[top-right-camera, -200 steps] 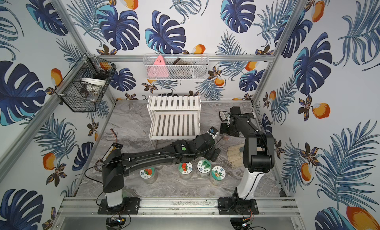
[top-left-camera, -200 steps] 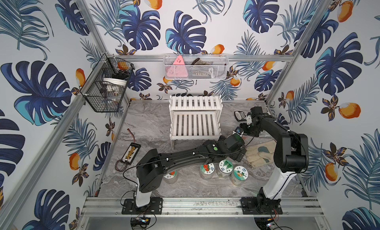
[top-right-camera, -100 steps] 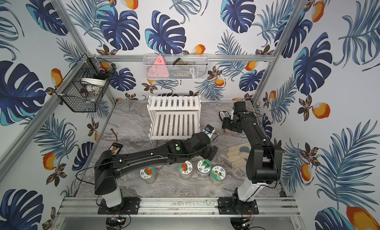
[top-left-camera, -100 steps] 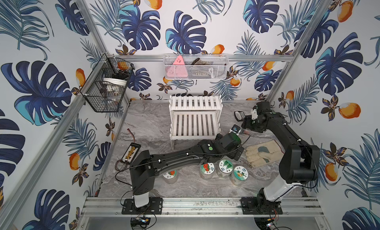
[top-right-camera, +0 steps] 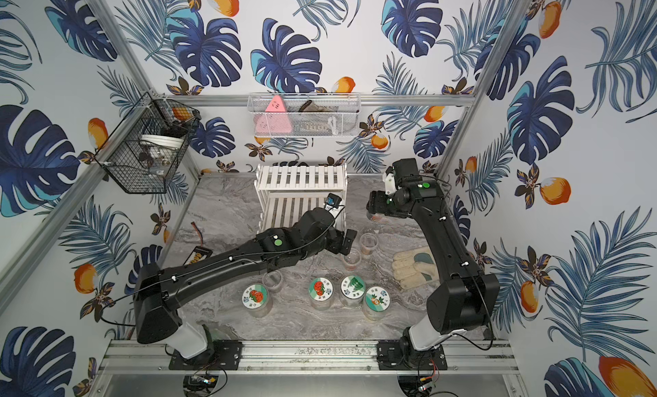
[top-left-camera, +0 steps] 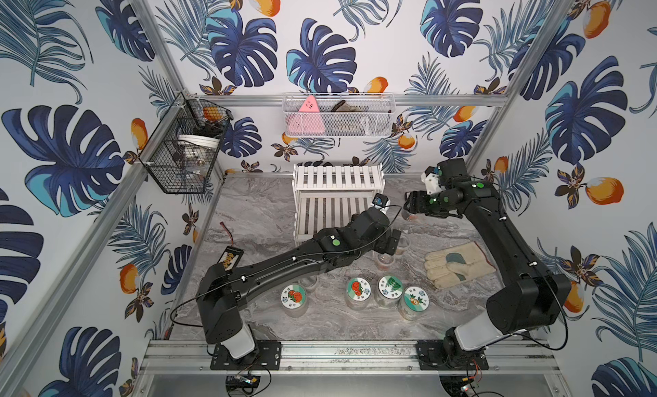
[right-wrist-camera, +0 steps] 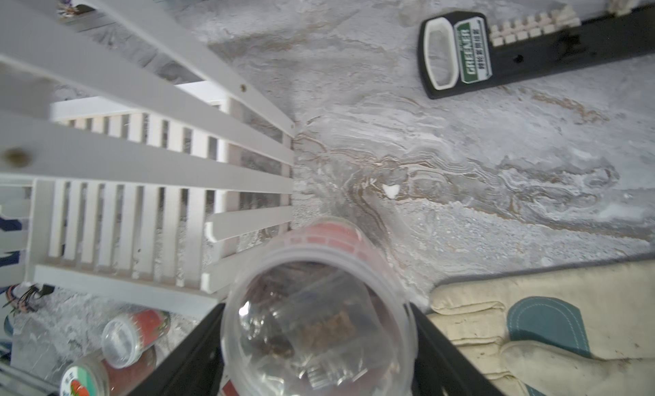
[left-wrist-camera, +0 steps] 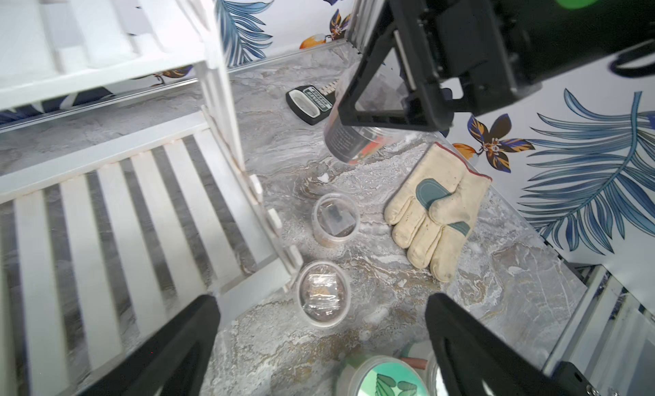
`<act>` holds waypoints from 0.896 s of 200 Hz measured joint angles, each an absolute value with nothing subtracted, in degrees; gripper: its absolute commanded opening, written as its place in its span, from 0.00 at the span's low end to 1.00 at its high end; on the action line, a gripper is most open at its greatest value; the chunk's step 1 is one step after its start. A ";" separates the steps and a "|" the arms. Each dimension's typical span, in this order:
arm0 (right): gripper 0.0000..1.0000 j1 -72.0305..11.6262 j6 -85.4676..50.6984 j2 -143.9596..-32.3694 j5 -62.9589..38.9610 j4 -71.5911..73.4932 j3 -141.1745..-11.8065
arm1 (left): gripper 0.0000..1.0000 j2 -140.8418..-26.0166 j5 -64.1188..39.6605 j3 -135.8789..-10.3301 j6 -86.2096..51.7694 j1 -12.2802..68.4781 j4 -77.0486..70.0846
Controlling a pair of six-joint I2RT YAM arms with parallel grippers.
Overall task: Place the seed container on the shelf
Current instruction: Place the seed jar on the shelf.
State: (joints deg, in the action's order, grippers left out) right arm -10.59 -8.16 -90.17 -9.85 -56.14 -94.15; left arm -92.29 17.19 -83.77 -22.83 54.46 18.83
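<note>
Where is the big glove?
In both top views the glove lies flat on the table, on the robot's right side, between the right arm and the open jars.

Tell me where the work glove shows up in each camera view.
Both top views: the work glove lies right of the lidded jars.
Left wrist: glove beside two open jars.
Right wrist: glove beside the gripped seed container.
Shared landmark: the white shelf, in every view.
</note>
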 measured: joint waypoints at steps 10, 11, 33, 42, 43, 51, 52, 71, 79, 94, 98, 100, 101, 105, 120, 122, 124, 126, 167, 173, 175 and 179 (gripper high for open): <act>0.77 -12.23 -8.27 -90.61 -9.63 -57.54 -96.60 | 0.99 -90.98 17.19 -82.78 -23.20 53.34 18.90; 0.77 -12.45 -8.36 -90.67 -9.63 -57.65 -96.92 | 0.99 -90.76 17.21 -82.65 -23.29 53.17 18.94; 0.77 -15.35 -8.58 -91.46 -9.30 -60.18 -101.71 | 0.99 -87.53 17.17 -80.29 -24.47 50.33 18.98; 0.77 -16.51 -8.67 -91.90 -8.86 -61.28 -103.92 | 0.99 -85.82 17.10 -79.05 -25.06 48.95 19.00; 0.77 -16.60 -8.69 -91.94 -8.82 -61.36 -104.09 | 0.99 -85.69 17.10 -78.94 -25.15 48.84 19.00; 0.77 -17.61 -9.08 -92.38 -8.23 -62.19 -106.04 | 0.99 -84.16 17.12 -77.82 -25.52 47.66 18.96; 0.77 -17.72 -9.13 -92.42 -8.21 -62.24 -106.21 | 0.99 -84.01 17.12 -77.73 -25.52 47.55 18.96; 0.77 -20.08 -9.41 -93.89 -7.90 -64.01 -110.85 | 0.99 -81.32 16.80 -75.94 -25.54 45.17 18.92; 0.77 -20.88 -9.43 -94.61 -7.66 -64.55 -112.60 | 0.99 -80.66 16.25 -75.59 -25.54 44.31 18.94; 0.77 -22.24 -9.63 -96.40 -7.38 -66.06 -116.29 | 0.99 -80.07 15.66 -75.40 -25.54 43.24 18.96; 0.77 -22.65 -9.63 -96.90 -7.07 -66.48 -117.36 | 0.99 -80.01 15.14 -75.40 -25.54 43.03 18.94; 0.77 -22.90 -9.65 -97.19 -6.92 -66.67 -117.91 | 0.99 -79.99 14.90 -75.40 -25.52 42.96 18.94; 0.77 -22.96 -9.65 -97.30 -6.90 -66.74 -118.08 | 0.99 -79.96 14.85 -75.42 -25.52 42.94 18.94; 0.77 -23.31 -9.72 -97.78 -6.44 -66.98 -119.09 | 0.99 -79.92 14.63 -75.42 -25.52 42.81 18.94; 0.77 -24.67 -9.98 -99.66 -6.11 -67.99 -122.91 | 0.99 -79.94 13.69 -75.72 -25.45 42.61 19.05; 0.77 -24.84 -10.00 -99.94 -6.09 -68.20 -123.48 | 0.99 -79.94 13.45 -75.75 -25.43 42.61 19.05; 0.77 -24.99 -10.00 -100.16 -6.09 -68.31 -123.96 | 0.99 -79.94 13.32 -75.81 -25.39 42.61 19.03; 0.77 -25.10 -10.00 -100.36 -6.09 -68.40 -124.33 | 0.99 -79.94 13.28 -75.85 -25.34 42.59 19.03; 0.77 -27.20 -10.04 -105.65 -4.91 -71.59 -134.72 | 0.99 -80.36 11.94 -76.99 -25.34 42.35 19.09; 0.77 -27.31 -10.04 -106.10 -4.54 -71.88 -135.68 | 0.99 -80.36 11.92 -77.01 -25.34 42.37 19.14; 0.77 -27.33 -10.04 -106.28 -4.43 -72.01 -136.03 | 0.99 -80.36 11.92 -77.01 -25.34 42.37 19.14; 0.77 -27.42 -10.04 -106.63 -4.32 -72.18 -136.64 | 0.99 -80.36 11.94 -77.01 -25.34 42.35 19.14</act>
